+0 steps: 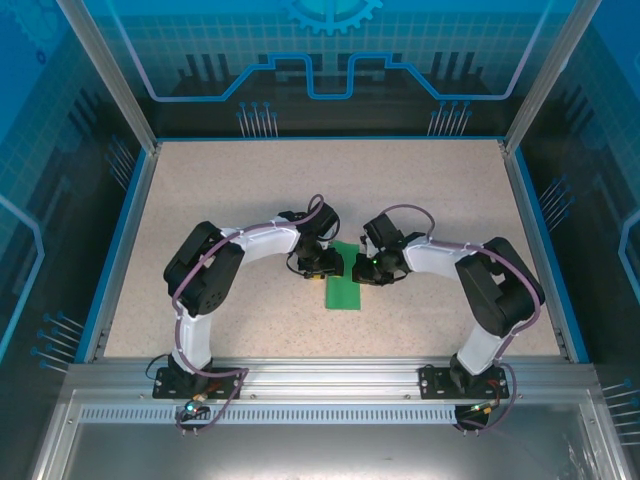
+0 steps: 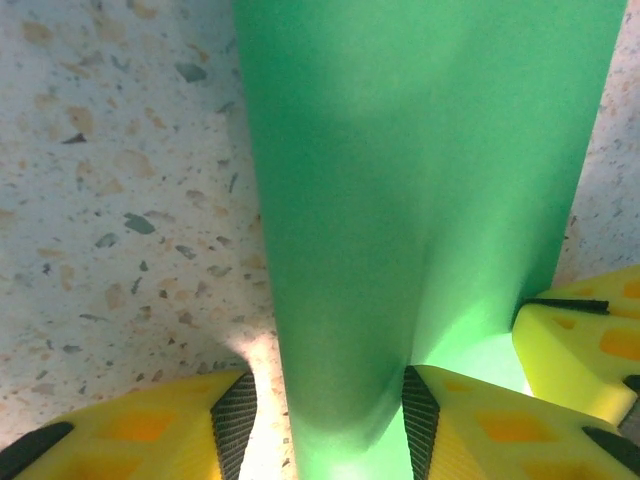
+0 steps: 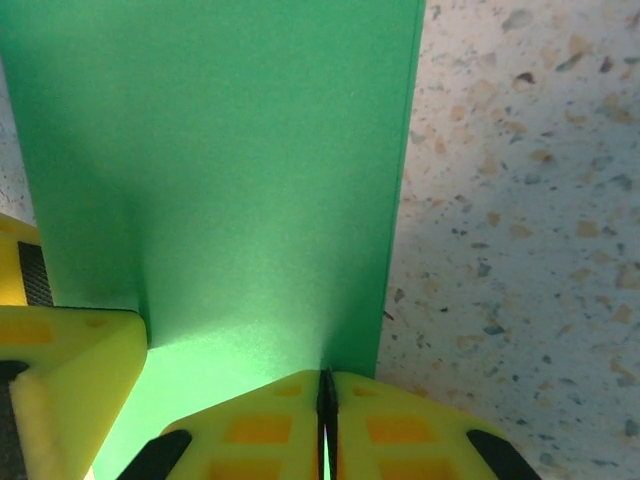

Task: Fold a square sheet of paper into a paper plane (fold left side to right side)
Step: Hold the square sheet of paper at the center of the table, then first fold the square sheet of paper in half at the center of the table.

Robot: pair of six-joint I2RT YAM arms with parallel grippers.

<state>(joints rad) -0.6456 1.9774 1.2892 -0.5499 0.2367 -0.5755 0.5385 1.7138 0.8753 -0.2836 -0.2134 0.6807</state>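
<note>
Yellow-fingered right gripper [image 3: 325, 398], bottom centre, clamps thin bright green paper sheet [image 3: 220, 180]; left gripper [image 2: 328, 412] straddles it, jaws apart. Risk: tugging skews crease.

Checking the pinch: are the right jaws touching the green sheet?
Touching. Right wrist view: right gripper has its jaws shut on the edge of the green sheet.

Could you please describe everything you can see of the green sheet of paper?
The square sheet of paper is bright green, thin and matte, showing as a narrow rectangle lying on the speckled table, apparently folded. Midway along its right side the right pincer is shut on it; the left pincer stands open astride it.
</note>
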